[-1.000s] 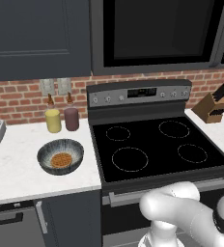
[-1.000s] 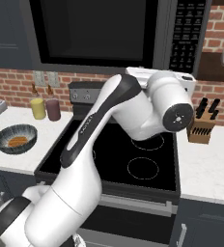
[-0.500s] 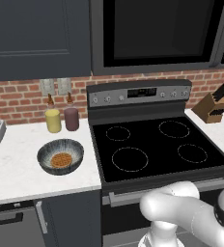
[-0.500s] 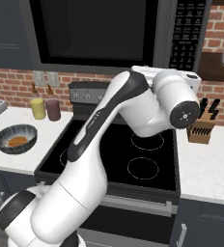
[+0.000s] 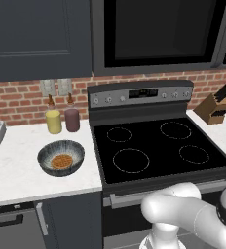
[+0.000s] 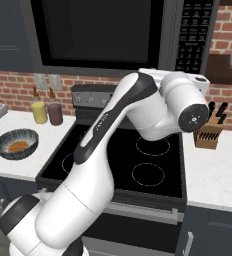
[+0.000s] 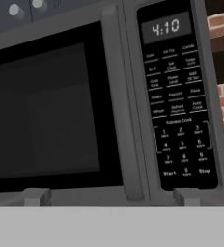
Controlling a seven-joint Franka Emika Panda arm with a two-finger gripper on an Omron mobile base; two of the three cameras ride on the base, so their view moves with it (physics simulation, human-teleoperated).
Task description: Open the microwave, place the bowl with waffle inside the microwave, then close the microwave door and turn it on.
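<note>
I am facing the shut microwave door (image 7: 56,111), my pincer (image 7: 109,195) spread wide and holding nothing; its vertical handle (image 7: 118,106) is dead ahead, so I should be straddling it squarely before pulling.

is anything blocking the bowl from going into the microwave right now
Yes. The microwave door is shut across the microwave, so the bowl with the waffle on the counter left of the stove cannot go in yet.
</note>
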